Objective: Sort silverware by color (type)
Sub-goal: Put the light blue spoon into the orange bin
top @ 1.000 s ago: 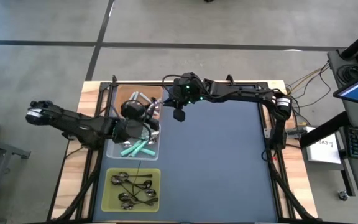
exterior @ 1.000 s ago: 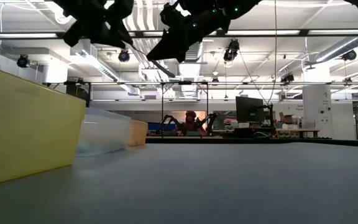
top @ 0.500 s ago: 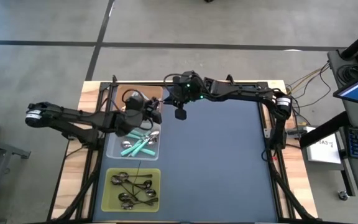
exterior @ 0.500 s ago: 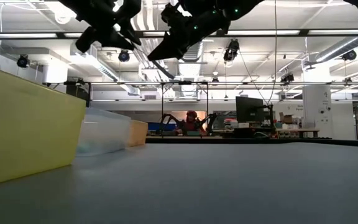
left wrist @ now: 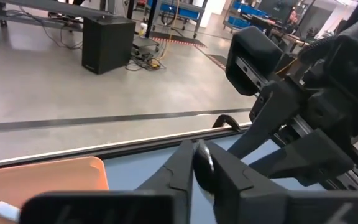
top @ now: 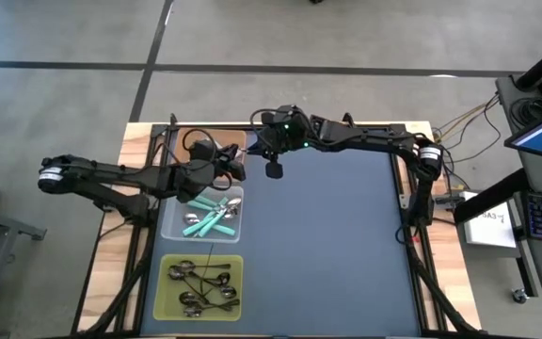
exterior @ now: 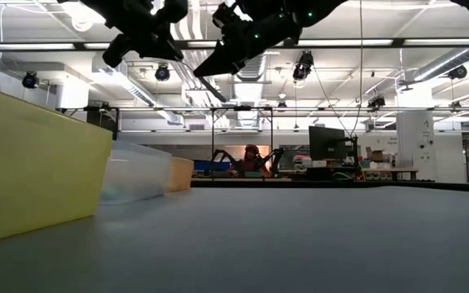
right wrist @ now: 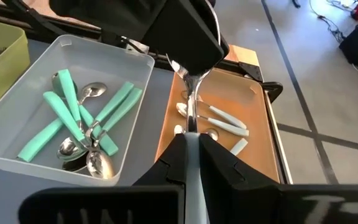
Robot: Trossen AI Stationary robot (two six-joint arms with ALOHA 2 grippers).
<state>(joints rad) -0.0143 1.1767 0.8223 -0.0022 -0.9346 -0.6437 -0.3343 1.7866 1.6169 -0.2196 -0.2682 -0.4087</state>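
A: High view, stock by tray?
B: Clear tray [top: 169,226]: teal-handled spoons [top: 207,219], a heap. Yellow-green tray [top: 166,282], next to it on the near side: dark spoons [top: 200,282]. Orange tray [top: 179,144], next to it on the far side: mostly hidden under the arms. Dark mat [top: 346,254] beside the clear tray: no loose spoons showing.
A: Grippers?
B: Left gripper [top: 236,170] and right gripper [top: 273,169], tip to tip, over the orange tray's right edge.
A: Low view?
B: Three tray walls in a row; contents hidden. Both grippers raised well above.
A: Left wrist view?
B: Left fingers pinch the bowl of one shiny spoon [left wrist: 202,163].
A: Right wrist view?
B: Right fingers pressed on that spoon's handle, above the orange tray's right edge. A few pale silver spoons [right wrist: 219,121] lie in the orange tray.
A: Progress?
B: Judged nearly complete; this shared spoon seems to be the last one outstanding, unplaced.
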